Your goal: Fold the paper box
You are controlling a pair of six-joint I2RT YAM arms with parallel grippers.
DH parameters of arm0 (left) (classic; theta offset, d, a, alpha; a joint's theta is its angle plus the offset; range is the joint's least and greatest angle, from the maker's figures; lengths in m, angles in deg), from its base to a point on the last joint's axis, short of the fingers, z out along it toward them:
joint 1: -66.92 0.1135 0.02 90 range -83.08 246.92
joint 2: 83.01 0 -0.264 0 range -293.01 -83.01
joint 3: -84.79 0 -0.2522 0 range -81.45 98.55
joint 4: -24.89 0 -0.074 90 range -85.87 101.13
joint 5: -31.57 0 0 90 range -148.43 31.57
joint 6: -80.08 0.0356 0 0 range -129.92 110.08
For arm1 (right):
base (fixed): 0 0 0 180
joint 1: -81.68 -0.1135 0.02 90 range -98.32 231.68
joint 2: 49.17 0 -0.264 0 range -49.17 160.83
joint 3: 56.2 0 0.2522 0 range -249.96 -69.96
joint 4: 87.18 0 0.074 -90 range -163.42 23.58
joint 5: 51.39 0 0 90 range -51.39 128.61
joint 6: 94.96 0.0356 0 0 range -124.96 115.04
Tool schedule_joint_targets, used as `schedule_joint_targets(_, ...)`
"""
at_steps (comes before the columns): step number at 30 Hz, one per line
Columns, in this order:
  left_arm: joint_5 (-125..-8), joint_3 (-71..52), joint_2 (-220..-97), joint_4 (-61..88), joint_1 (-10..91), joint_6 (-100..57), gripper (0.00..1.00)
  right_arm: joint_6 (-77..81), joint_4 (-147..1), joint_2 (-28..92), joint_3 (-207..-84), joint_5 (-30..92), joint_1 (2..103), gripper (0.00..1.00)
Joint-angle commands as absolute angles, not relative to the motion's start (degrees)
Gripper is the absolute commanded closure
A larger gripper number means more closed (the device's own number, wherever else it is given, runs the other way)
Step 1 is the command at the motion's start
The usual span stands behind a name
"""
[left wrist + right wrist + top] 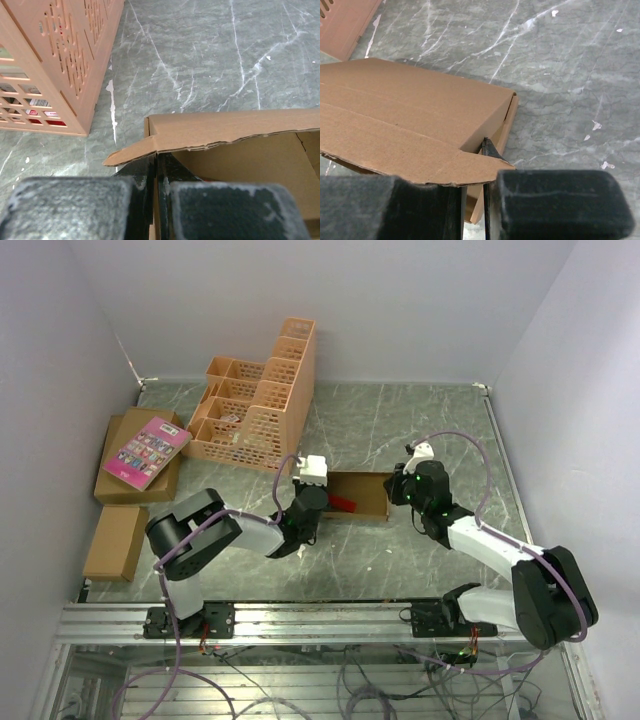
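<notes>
Top view: the paper box (368, 490) sits open-topped near the middle of the bench (420, 420), between the two arms, with a small red item (343, 503) lying inside it. The left claw (322, 498) meets the box's left end and the right claw (395, 490) meets its right end. In my judgement this two-ended hold keeps the light cardboard from sliding while the walls are set. The orange lattice crate (262, 400) stands behind and to the left, apart from the box. The pink book (147, 452) rests on the brown cartons (128, 485) at the far left, clear of the work. Left wrist view: the left claw is pinched fully together, and a thin strip of the box's end wall shows between its pads. A corner tab (127, 156) splays outward just above the fingers, not yet tucked. The grip appears chosen to hold that wall upright. Right wrist view: the right claw is drawn narrow onto the opposite end wall, with a cardboard edge visible in the slim gap between the pads. A long flap (390, 145) leans across in front of the fingers, its edge ragged and loose. I assess the fold as partly done: the walls are raised, the flaps are unsecured. There is a risk of creasing the wall if either arm pulls sideways.
</notes>
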State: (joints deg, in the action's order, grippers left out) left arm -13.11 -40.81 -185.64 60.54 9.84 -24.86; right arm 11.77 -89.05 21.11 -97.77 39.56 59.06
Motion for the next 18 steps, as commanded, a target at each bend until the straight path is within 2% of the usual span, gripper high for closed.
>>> schedule_joint_targets(1, -19.6, -41.9, -184.5, 59.5, 8.2, -26.2, 0.93, 13.8, -85.5, 21.2, -97.4, 32.1, 57.7, 0.86)
schedule_joint_targets(6, -20.2, -41.8, -184.9, 59.4, 8.2, -25.9, 0.93, 10.6, -81.4, 18.3, -97.4, 32.4, 57.8, 0.86)
schedule_joint_targets(18, -20.9, -42.7, -184.2, 58.6, 8.2, -27.2, 0.92, 10.1, -79.1, 16.2, -97.4, 27.8, 59.3, 0.75)
